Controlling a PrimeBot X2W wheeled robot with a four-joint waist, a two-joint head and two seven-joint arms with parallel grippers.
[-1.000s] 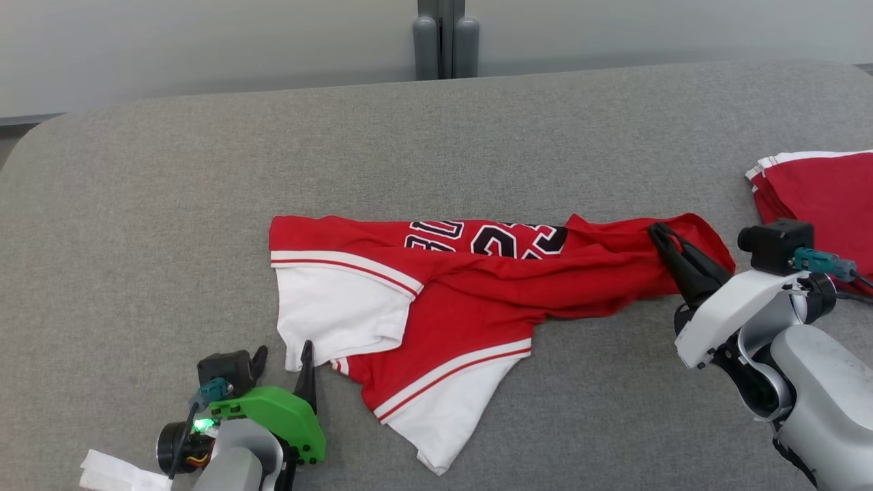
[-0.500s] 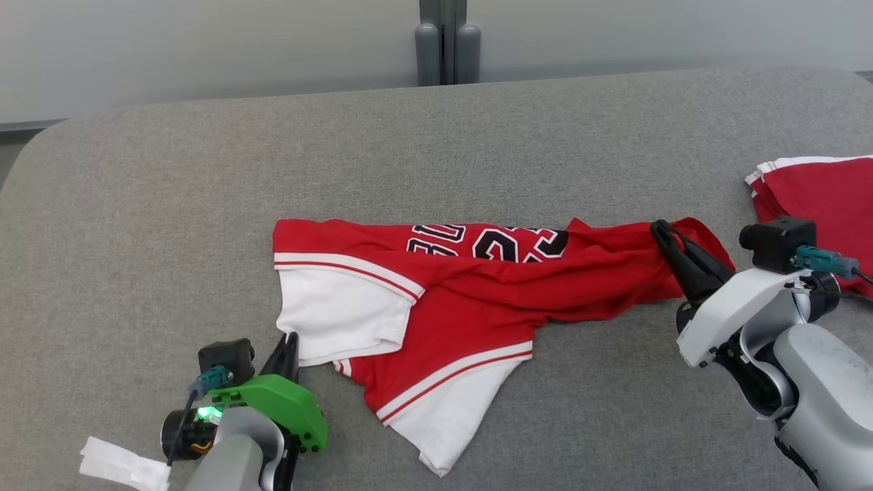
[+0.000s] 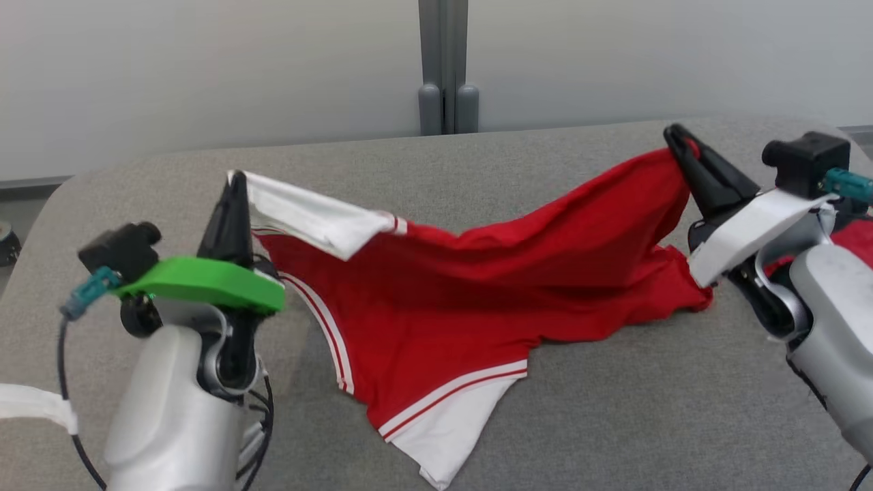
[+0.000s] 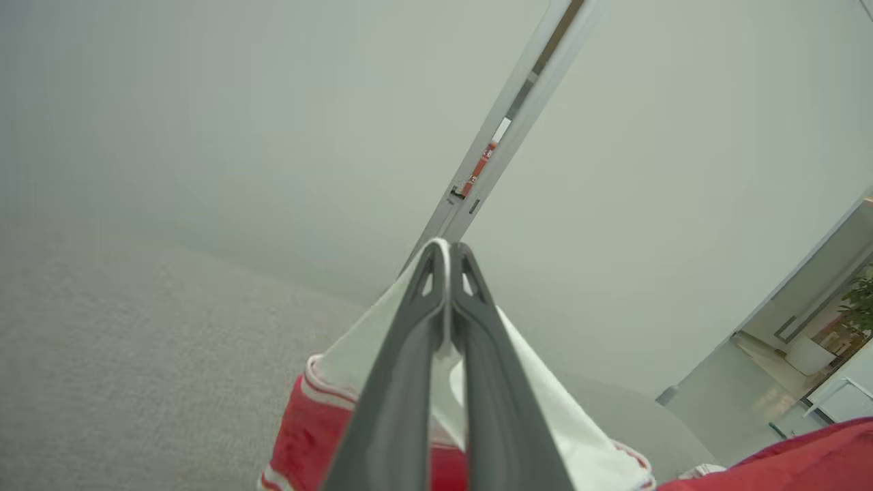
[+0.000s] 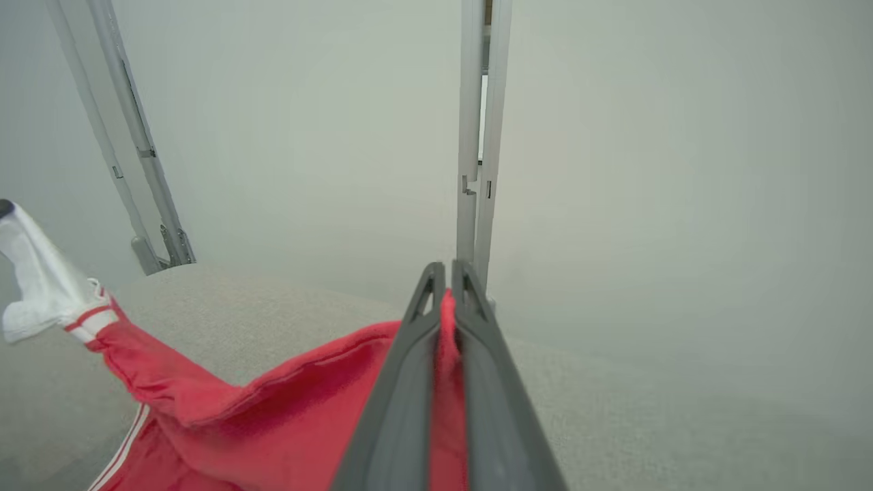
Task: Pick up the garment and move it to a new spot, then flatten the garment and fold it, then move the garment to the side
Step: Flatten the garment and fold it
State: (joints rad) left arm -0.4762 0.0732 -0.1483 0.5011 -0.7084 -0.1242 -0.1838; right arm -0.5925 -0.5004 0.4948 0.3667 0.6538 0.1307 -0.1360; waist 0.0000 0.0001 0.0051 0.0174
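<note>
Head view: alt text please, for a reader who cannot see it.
A red and white jersey hangs stretched above a grey table, pinched at a white corner by the left end effector and at a red edge by the right end effector. Its lower part lies on the table.

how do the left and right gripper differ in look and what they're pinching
The left gripper pinches a white part of the garment; the right gripper pinches red cloth. The left gripper sits on a green cover, the right gripper on a white cover. In the head view the left gripper points straight up, the right gripper leans up and left. Both are shut on the garment.
</note>
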